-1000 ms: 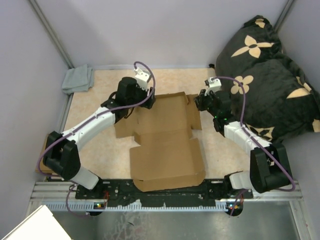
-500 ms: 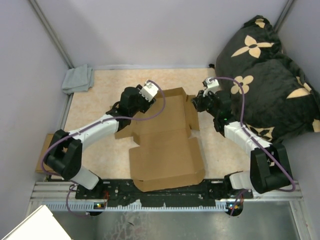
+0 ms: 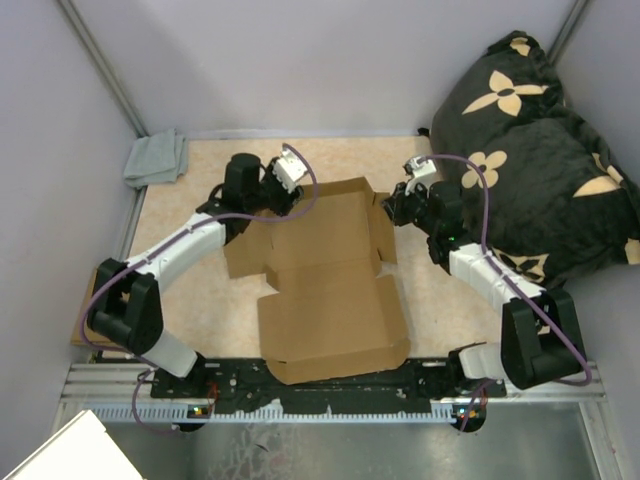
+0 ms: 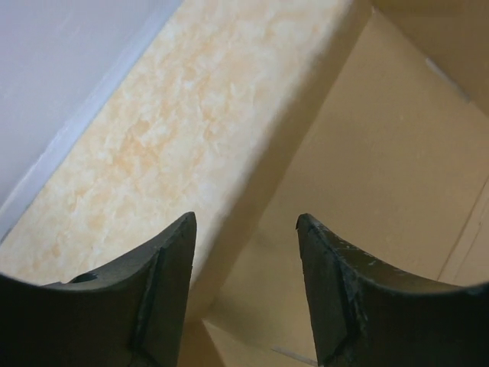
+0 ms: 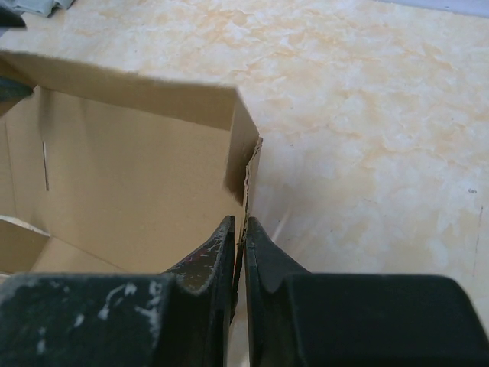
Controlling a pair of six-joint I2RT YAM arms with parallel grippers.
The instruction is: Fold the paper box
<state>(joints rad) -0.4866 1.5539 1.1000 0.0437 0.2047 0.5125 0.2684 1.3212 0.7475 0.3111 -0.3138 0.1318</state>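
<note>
At the paper box (image 3: 330, 290), right gripper (image 5: 239, 223) pinches its right side flap; left gripper (image 4: 244, 222) hangs spread.

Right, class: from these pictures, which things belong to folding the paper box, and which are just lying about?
Part of the job:
- paper box, partly folded
- right claw, shut on a flap at its far right corner
- left claw, open at its far left wall

Just lying about:
- grey cloth, far left corner
- black flower-patterned cushion, on the right
</note>
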